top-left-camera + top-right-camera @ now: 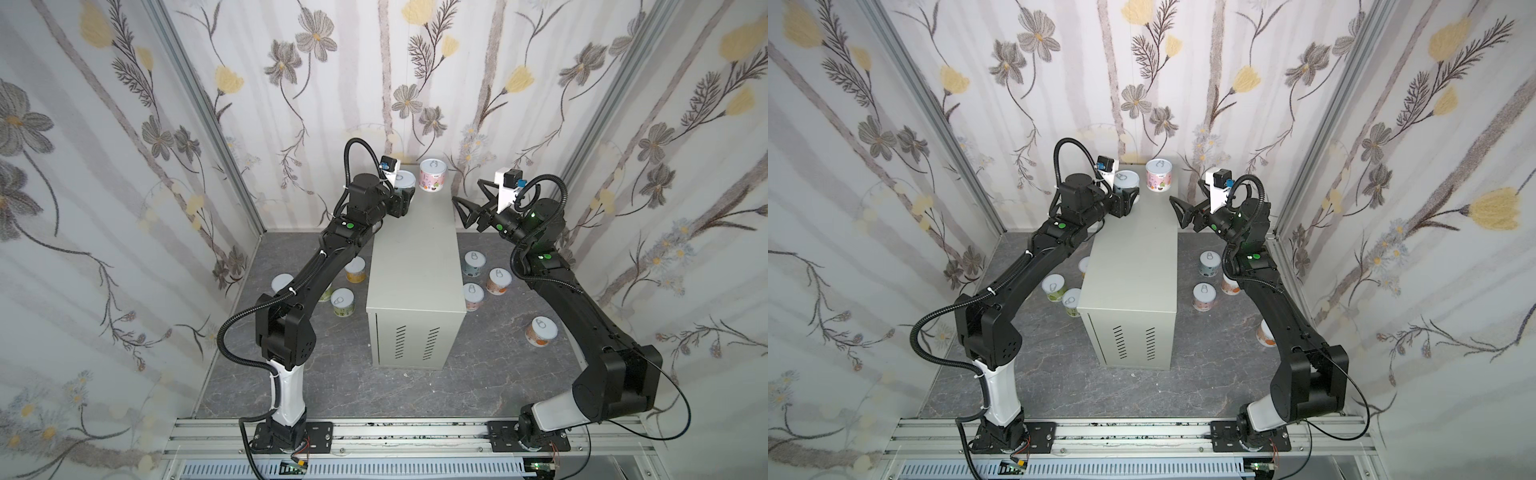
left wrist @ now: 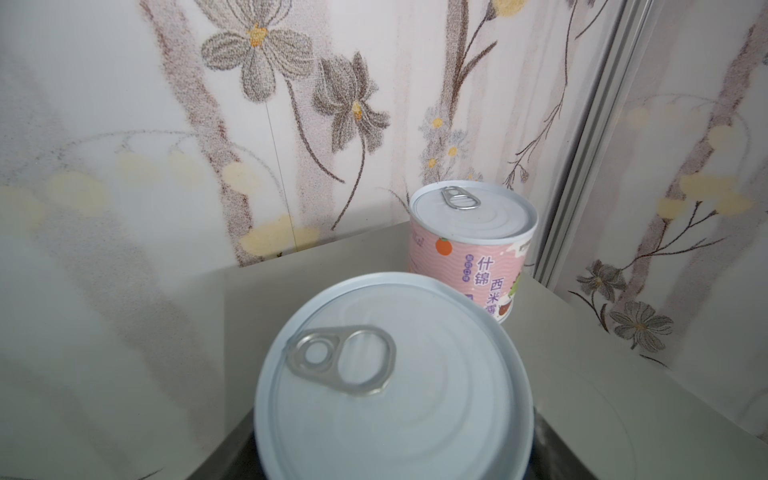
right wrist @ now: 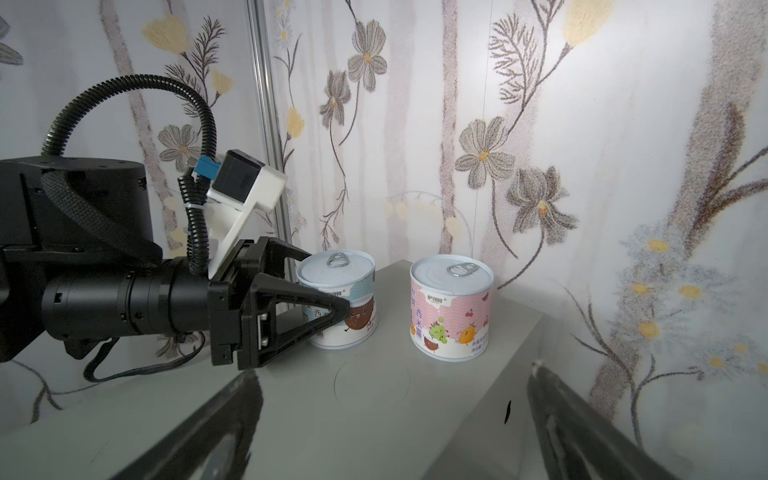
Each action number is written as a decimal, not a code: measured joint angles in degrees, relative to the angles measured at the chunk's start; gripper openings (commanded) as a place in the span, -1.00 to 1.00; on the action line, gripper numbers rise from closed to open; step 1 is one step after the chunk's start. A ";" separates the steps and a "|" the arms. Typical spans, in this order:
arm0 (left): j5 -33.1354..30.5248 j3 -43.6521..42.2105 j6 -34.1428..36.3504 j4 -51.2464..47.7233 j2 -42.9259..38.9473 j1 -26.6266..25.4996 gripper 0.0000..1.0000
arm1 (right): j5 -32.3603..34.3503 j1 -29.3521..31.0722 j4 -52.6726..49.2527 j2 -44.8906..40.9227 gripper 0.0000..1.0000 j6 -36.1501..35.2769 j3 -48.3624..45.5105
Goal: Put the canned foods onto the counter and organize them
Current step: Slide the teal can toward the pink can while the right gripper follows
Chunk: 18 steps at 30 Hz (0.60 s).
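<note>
Pinching with left tool: side wall of short cylindrical pale-blue-labelled tin with silvery pull-tab lid, seemingly resting on flat top of tall grey-beige metal bench. Just past tool tips, apart: matching pink-labelled tin, upright. Opposite, across bench: right tool, spread wide, empty. Far below, on dark marbled floor: other tins. Judged rigid, fairly heavy, label slick; best gripped mid-wall, kept level.

Desk: matt painted metal. Pink can on it shows a smooth paper label, satiny metal lid; pale blue can beside it, likewise.
</note>
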 measured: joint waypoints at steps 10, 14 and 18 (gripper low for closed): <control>0.07 1.77 0.22 3.48 3.13 0.83 0.39 | -4.11 -0.61 8.24 9.70 0.99 2.49 5.07; 0.09 3.32 0.39 4.28 4.70 0.87 0.40 | -5.81 -0.76 8.22 13.35 0.99 3.06 8.17; 0.07 4.85 0.44 4.85 6.16 0.87 0.42 | -6.93 -0.83 8.57 16.37 0.99 3.10 11.23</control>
